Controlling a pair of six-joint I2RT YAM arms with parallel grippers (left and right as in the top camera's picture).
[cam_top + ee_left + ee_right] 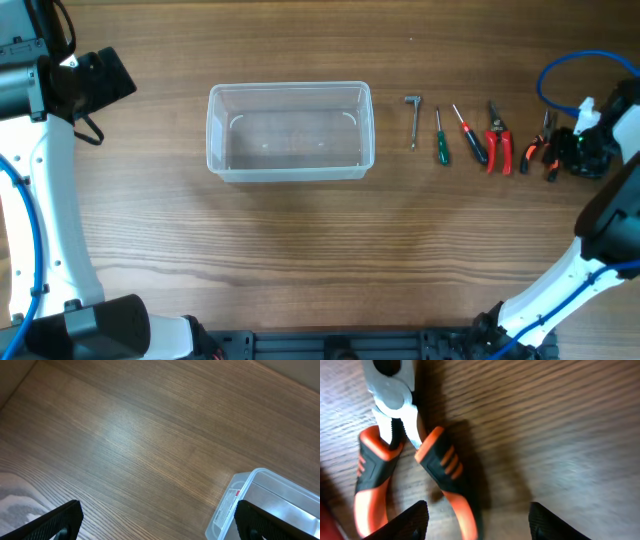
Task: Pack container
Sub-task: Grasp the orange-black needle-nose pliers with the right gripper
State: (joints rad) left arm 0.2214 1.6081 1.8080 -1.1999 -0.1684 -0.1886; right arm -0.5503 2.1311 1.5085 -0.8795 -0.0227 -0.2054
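The container (290,160) is a clear plastic tub that stands empty at mid-table. Its corner shows in the left wrist view (235,505). To its right lie in a row an L-shaped key (414,118), a green screwdriver (440,142), a red screwdriver (469,133), red cutters (498,142) and orange-black pliers (543,152). My right gripper (566,150) is open, low over the pliers (395,445). One pliers handle lies between its fingers (480,525). My left gripper (112,78) is open and empty, up and left of the container, over bare wood (155,520).
A blue cable (570,70) loops above the right arm. The table is brown wood (300,260). The arm bases stand at the front edge.
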